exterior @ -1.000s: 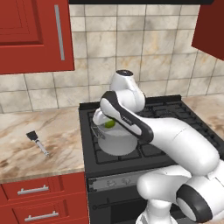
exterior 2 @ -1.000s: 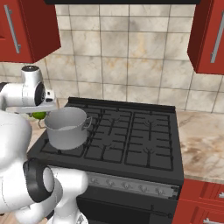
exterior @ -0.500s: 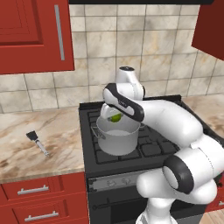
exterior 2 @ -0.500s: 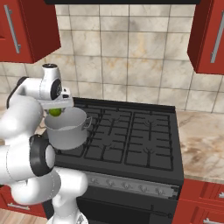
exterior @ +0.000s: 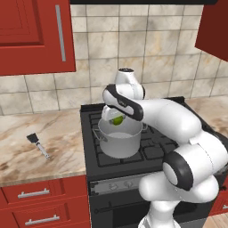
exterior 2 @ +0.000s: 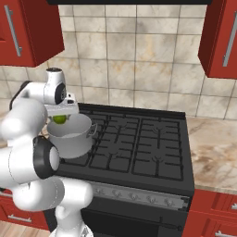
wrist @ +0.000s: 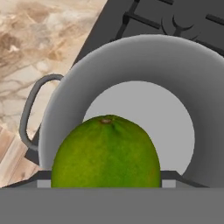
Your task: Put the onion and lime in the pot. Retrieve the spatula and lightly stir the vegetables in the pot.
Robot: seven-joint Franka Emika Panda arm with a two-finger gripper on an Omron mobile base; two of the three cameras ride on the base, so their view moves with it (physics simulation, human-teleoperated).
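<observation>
gripping the lime (wrist: 105, 152), the tool (exterior: 116, 118) hangs over the pot (exterior: 119, 142) on the black stove (exterior 2: 143, 143).

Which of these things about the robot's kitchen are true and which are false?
1. The end effector holds the lime above the pot. True.
2. The pot sits on the counter. False: it stands on the stove.
3. The spatula lies on the counter, left of the stove. True.
4. The lime rests on the pot's bottom. False: it hangs over the opening, with the bare pale bottom showing behind it in the hand view.
5. The spatula is inside the pot. False: it is on the counter, apart from the pot.
</observation>
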